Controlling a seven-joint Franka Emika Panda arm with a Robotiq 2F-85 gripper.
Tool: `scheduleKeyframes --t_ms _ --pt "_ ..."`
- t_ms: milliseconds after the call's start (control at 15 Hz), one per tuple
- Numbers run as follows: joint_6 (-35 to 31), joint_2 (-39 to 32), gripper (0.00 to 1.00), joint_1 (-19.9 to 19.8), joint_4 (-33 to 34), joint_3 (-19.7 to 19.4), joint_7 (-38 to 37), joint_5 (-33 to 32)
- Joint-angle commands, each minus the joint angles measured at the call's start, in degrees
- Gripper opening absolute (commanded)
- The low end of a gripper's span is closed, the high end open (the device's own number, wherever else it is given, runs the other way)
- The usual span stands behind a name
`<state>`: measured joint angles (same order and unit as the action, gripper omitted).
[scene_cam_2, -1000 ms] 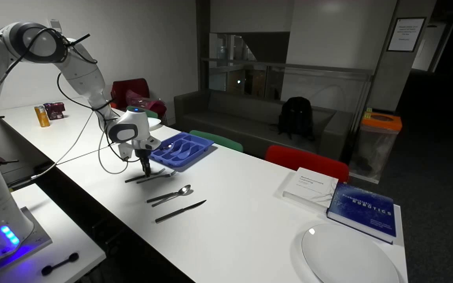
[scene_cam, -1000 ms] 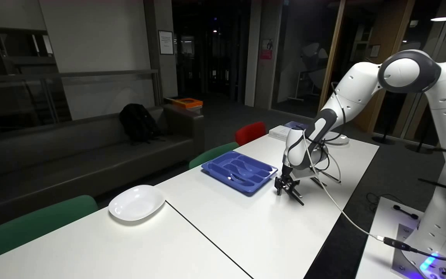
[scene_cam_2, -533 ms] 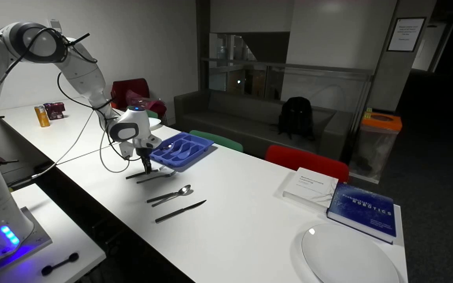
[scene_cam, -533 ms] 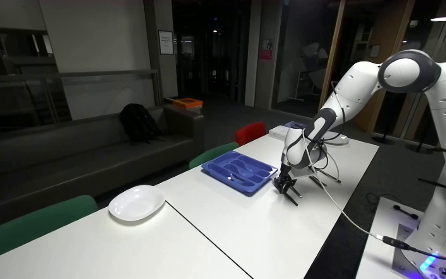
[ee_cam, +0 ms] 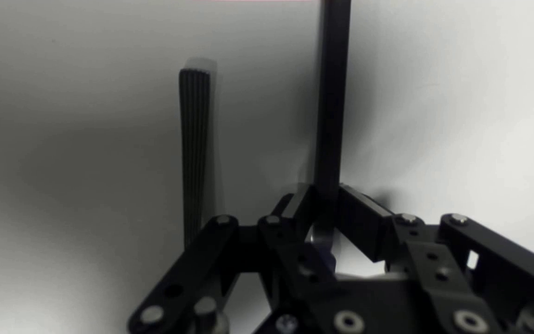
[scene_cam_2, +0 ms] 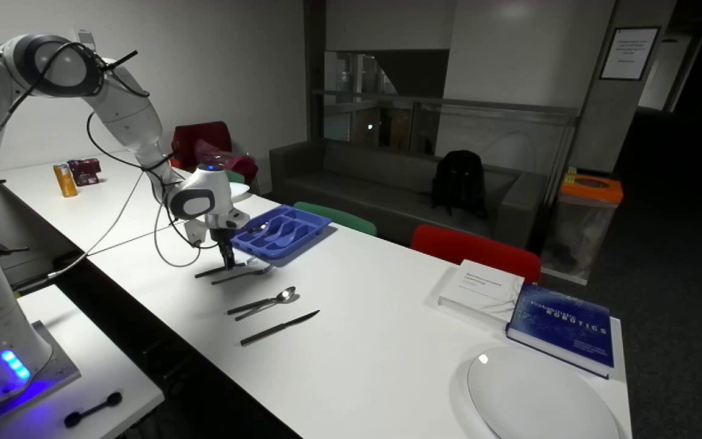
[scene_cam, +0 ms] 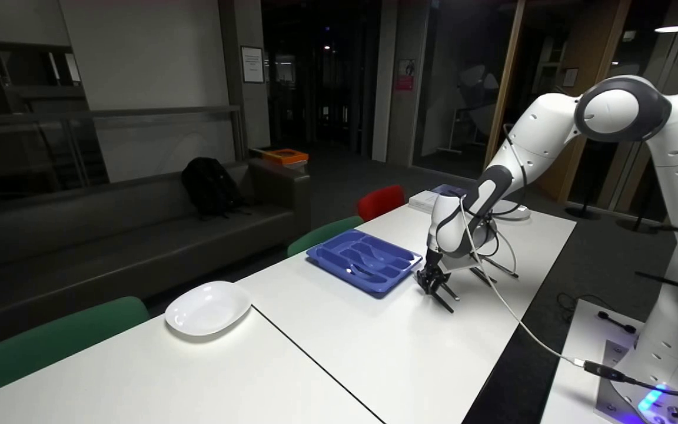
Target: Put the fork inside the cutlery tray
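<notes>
My gripper (ee_cam: pixel 326 197) is shut on the black handle of a fork (ee_cam: pixel 333 93), with a finger on either side. The rest of this fork runs back under the jaws and is largely hidden in the wrist view. In both exterior views the gripper (scene_cam_2: pixel 228 267) points down at the white table, low beside the blue cutlery tray (scene_cam_2: pixel 273 253). The held fork's handle (scene_cam: pixel 444 304) sticks out from the jaws, away from the tray. Whether the fork touches the tabletop, I cannot tell. A shiny metal piece (scene_cam_2: pixel 261 228) shows inside the tray.
Close alongside lies another fork (scene_cam_2: pixel 238 277); its ridged handle (ee_cam: pixel 194 139) shows in the wrist view. A spoon (scene_cam_2: pixel 284 295) and a knife (scene_cam_2: pixel 281 327) lie beyond it. Farther off are two books (scene_cam_2: pixel 479 289), a round plate (scene_cam_2: pixel 540 390) and a white dish (scene_cam: pixel 209 309).
The jaws have closed on the fork's handle. That fork has shifted a little, away from the fork alongside it. During the last half second nothing visibly moved.
</notes>
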<state>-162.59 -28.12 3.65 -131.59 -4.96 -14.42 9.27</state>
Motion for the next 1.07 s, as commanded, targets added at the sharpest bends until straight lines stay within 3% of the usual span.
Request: scheduleKeyframes --t_ms 0,333,533,1000 --pt "4.26 3.46 0.05 6.28 -2.78 -5.48 -7.01 -5.71" --pt "17.03 8.99 0.05 12.00 -3.59 -8.60 -15.07 -15.29" --pt "27.49 12.14 0.05 10.95 -1.15 -6.29 -15.74 -18.96" --pt "43.90 17.48 0.05 6.84 5.57 -1.58 -9.67 -23.78"
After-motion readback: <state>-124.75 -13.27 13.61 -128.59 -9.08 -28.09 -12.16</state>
